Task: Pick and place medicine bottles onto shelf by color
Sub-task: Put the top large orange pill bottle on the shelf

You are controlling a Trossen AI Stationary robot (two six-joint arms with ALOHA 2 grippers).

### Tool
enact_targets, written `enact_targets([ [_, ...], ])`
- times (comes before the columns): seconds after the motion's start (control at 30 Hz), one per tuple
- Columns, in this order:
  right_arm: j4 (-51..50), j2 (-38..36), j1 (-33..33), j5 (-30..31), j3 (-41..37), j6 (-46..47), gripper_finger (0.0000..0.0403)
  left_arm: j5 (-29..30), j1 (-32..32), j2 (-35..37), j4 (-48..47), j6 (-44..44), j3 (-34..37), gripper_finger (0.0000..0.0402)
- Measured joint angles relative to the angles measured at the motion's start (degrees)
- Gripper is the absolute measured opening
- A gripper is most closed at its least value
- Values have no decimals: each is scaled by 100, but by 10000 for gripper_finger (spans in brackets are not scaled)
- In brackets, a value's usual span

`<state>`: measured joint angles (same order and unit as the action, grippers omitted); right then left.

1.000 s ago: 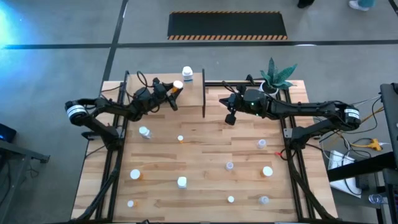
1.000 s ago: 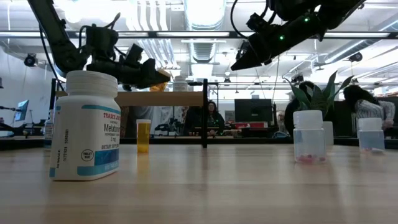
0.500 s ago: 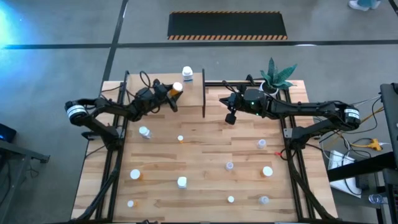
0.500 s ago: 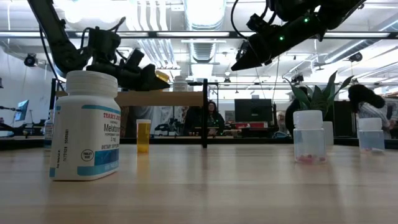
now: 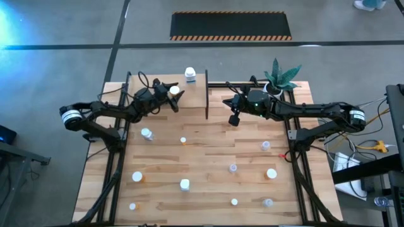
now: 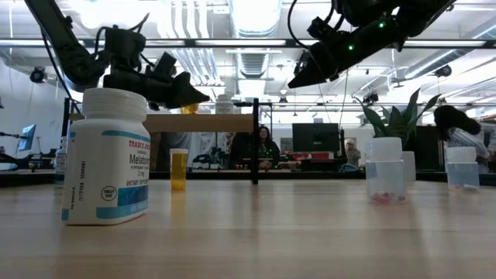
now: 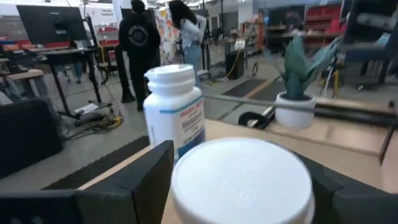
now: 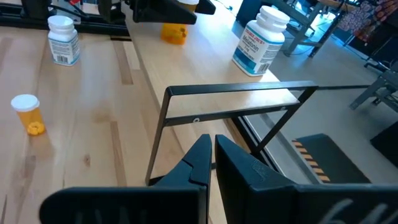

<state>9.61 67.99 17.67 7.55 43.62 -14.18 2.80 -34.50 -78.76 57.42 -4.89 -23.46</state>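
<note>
An orange medicine bottle with a white cap [image 5: 174, 91] [image 7: 242, 180] stands upright on the shelf [image 5: 192, 104] [image 8: 205, 74], its orange body [image 8: 174, 31] resting on the board. My left gripper [image 5: 175, 92] reaches in level from the table's left, open, with one finger on each side of the cap. A white bottle [image 5: 190, 75] [image 7: 176, 112] stands at the shelf's far edge. My right gripper [image 5: 234, 120] [image 8: 211, 146] hangs shut and empty above the table, right of the shelf's dark divider [image 5: 206, 94]. My left gripper has its fingers [image 7: 152, 168] level on either side of the orange bottle's white cap [image 7: 186, 180]. No gap shows beside the cap, and I cannot tell whether they touch it. The bottle stands upright on the shelf board.
Several small bottles are scattered over the near half of the table, among them a white one [image 5: 184, 184] [image 6: 105, 155], an orange one [image 6: 179, 169] and clear ones [image 5: 265, 145] [image 6: 385, 169]. A potted plant [image 5: 281, 77] stands at the far right corner. People move in the room behind.
My left gripper has drawn back a little toward the table's left and near side, and its fingers stand wider around the cap. The orange bottle, higher in the low view before, now shows lower, down at the shelf board.
</note>
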Motion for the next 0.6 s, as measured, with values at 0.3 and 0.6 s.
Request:
enact_targets([
  [0.3,0,0,0,0,0,-36,13,101,-43,486,-726,-62,-7,231],
  [0.6,-5,0,0,0,0,-36,13,186,-128,896,-749,-198,-9,231],
])
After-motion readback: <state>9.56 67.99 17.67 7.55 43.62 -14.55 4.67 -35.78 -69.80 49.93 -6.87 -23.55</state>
